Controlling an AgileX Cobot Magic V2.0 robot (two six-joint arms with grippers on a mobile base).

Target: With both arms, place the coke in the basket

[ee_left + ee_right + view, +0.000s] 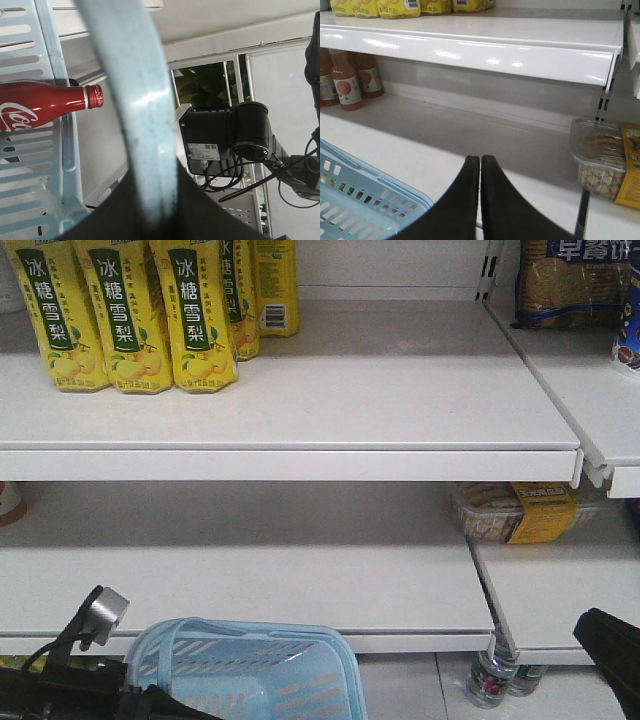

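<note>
The coke (45,105), a slim red bottle with white script, lies inside the pale blue basket (30,175), its cap pointing right. My left gripper (160,210) is shut on the basket's handle (135,100), which runs up between its dark jaws. In the front view the basket (250,670) hangs low in front of the bottom shelf, with the left arm (60,690) beside it. My right gripper (480,159) is shut with nothing in it, just right of the basket's corner (365,200). At the right edge of the front view the right gripper (610,645) shows only in part.
Yellow pear drink bottles (120,310) stand on the upper shelf. A clear snack box (520,510) sits on the lower shelf at right, and small bottles (490,680) stand below it. Orange drink bottles (350,75) are far left. The right arm's black housing (225,135) hangs near the basket.
</note>
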